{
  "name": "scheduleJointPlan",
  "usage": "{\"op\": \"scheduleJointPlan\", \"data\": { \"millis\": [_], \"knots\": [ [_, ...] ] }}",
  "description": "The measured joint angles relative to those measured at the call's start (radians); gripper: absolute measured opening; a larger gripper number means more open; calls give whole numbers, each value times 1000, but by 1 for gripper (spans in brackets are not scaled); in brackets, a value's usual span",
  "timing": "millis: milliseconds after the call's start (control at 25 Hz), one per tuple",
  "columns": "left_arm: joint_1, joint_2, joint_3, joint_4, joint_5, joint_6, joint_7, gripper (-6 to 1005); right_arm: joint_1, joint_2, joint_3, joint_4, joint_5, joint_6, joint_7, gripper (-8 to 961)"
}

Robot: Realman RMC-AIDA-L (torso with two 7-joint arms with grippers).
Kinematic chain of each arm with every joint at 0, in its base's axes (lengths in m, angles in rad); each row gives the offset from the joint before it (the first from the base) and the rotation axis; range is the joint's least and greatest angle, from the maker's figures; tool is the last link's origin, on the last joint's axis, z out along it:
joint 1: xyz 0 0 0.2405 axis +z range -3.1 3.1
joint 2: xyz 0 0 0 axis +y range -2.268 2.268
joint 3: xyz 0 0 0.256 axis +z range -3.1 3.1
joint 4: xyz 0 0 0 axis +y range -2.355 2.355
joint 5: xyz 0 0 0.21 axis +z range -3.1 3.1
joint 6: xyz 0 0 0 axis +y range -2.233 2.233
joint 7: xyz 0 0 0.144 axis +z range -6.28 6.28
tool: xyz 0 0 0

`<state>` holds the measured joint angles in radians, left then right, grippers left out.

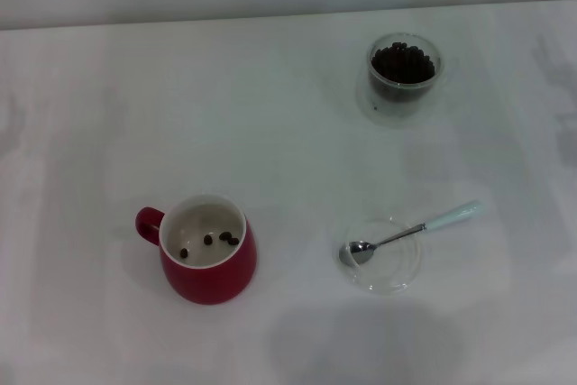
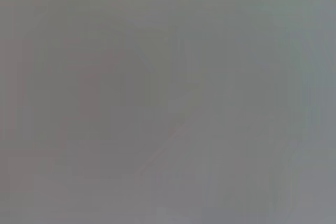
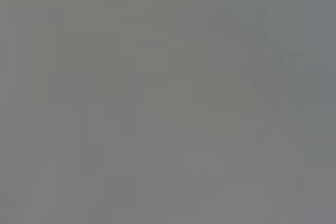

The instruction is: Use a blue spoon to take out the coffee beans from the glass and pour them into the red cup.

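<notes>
Red cup [image 1: 209, 252] at 8 o'clock on the white table [image 1: 81, 114], loop handle toward 9, four coffee beans [image 1: 219, 239] inside. Blue spoon [image 1: 410, 233] at 5 o'clock, bowl in a shallow clear glass dish [image 1: 397, 275], handle over its rim. Glass [image 1: 403, 74] at 1 o'clock, filled with beans. Neither gripper visible; claw state cannot be told. Wrist views featureless grey.

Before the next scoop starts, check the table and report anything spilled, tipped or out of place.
Nothing stands out. The glass stands upright holding coffee beans, the red cup is upright with a few beans inside, and the blue spoon rests with its bowl in the shallow glass dish. No stray beans show on the table.
</notes>
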<state>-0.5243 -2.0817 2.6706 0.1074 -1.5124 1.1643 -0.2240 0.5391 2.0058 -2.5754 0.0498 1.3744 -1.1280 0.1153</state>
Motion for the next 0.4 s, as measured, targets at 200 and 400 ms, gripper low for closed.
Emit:
{"op": "scheduleJointPlan", "data": {
  "millis": [200,400],
  "knots": [
    [-9,-2,-1,3,-2,-44,0,891,-2,-3,2,1,0,1,-19,826],
    [-15,-3,-1,6,-3,-56,0,891,7,-4,3,3,0,2,-38,825]
  ]
}}
